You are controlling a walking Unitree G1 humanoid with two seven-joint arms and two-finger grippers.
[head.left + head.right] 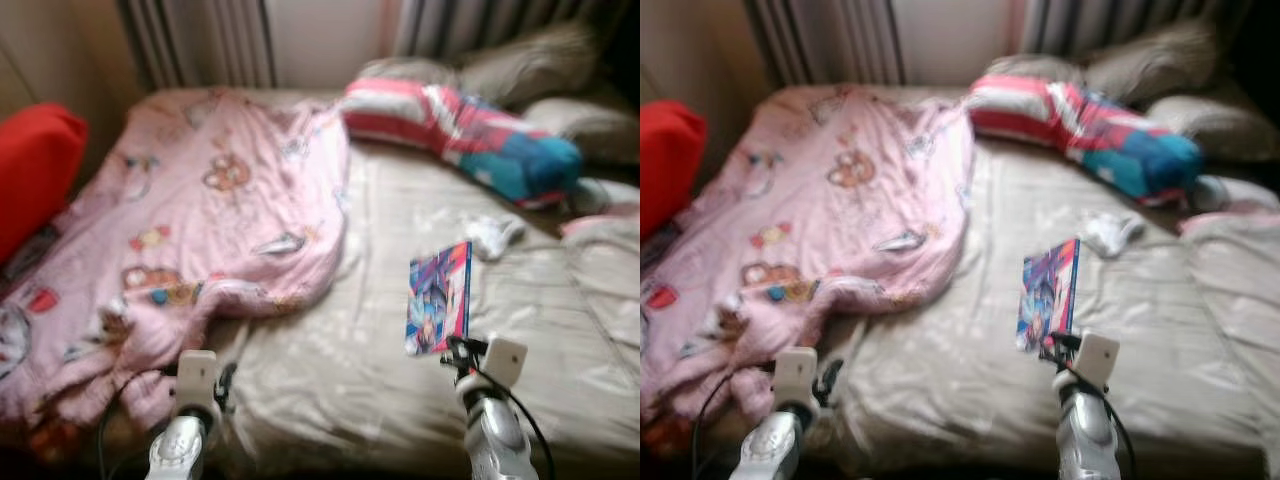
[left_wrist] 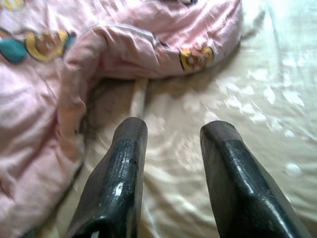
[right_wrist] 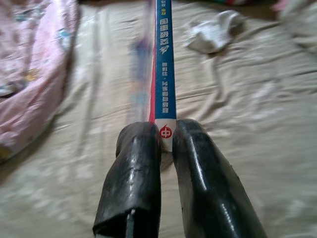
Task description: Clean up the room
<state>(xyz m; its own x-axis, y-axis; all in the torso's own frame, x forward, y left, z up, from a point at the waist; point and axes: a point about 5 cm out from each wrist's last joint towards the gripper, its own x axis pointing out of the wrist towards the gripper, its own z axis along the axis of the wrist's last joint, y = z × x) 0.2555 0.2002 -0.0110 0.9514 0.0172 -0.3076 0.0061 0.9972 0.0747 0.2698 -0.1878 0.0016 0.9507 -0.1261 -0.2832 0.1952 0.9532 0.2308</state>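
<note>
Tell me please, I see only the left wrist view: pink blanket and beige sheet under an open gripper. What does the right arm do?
Observer: The right gripper is shut on the spine end of a thin book, held on edge above the sheet.
Operator: Is something else on the bed near that book?
Observer: Yes, a small white cloth lies crumpled on the sheet just beyond the book, apart from it.
Operator: And at the far end of the bed?
Observer: A rolled striped bundle, red, white and blue, lies across the head of the bed in front of grey pillows.
Operator: How is my left gripper placed?
Observer: The left gripper is at the blanket's near edge, holding nothing.
</note>
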